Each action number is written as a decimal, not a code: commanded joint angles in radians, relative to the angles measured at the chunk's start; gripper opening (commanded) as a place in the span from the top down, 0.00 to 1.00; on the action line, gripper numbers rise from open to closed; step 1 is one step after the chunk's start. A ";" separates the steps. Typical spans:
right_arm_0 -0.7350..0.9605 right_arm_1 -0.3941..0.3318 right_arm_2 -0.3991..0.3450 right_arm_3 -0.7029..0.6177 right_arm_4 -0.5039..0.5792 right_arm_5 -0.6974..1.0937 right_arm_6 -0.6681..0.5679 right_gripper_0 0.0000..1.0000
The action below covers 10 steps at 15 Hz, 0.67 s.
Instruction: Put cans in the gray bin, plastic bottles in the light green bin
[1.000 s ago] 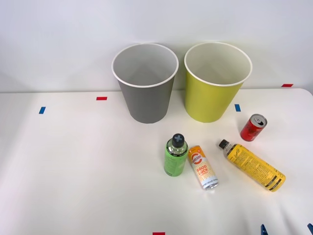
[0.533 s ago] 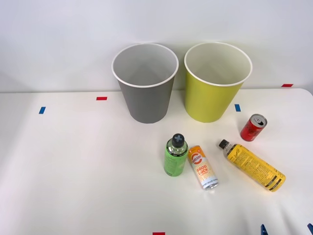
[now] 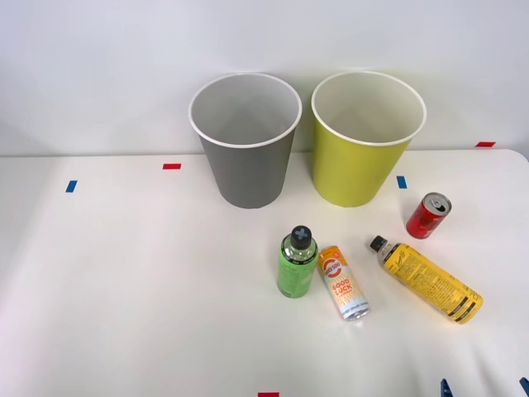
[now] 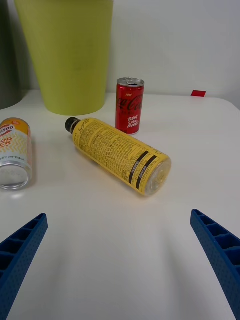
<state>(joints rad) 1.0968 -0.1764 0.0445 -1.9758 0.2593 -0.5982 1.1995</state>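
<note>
Gray bin [image 3: 246, 161]: gray outside, white rim and interior. Light green bin [image 3: 364, 149]: yellow-green outside, white rim and interior. Red can [image 4: 129, 105]: red body with white lettering, silver top. Slim can [image 3: 343, 282]: orange and white, with a round red-and-white emblem and orange "GOOD LUCK" lettering. Long bottle [image 4: 118, 155]: yellow label covered in fine dark print (two dark bands near its base), black cap. Short bottle [image 3: 297, 263]: green body, clear neck, black cap. Table [image 3: 132, 289]: white, marked with small red and blue tape pieces. Gripper fingers [image 4: 219, 252]: blue, ribbed.
</note>
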 commanded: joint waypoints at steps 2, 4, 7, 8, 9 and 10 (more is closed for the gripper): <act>0.000 0.000 0.000 0.000 0.000 0.000 0.000 0.00; 0.000 0.000 0.000 0.000 0.000 0.000 0.000 0.00; 0.000 0.000 0.000 0.000 0.000 0.000 0.000 0.00; 0.000 0.000 0.000 0.000 0.000 0.000 0.000 0.00; 0.000 0.000 0.000 0.000 0.000 0.000 0.000 0.00; 0.000 0.000 0.000 0.000 0.000 0.000 0.000 0.00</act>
<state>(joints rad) 1.0968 -0.1764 0.0445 -1.9758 0.2593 -0.5983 1.1995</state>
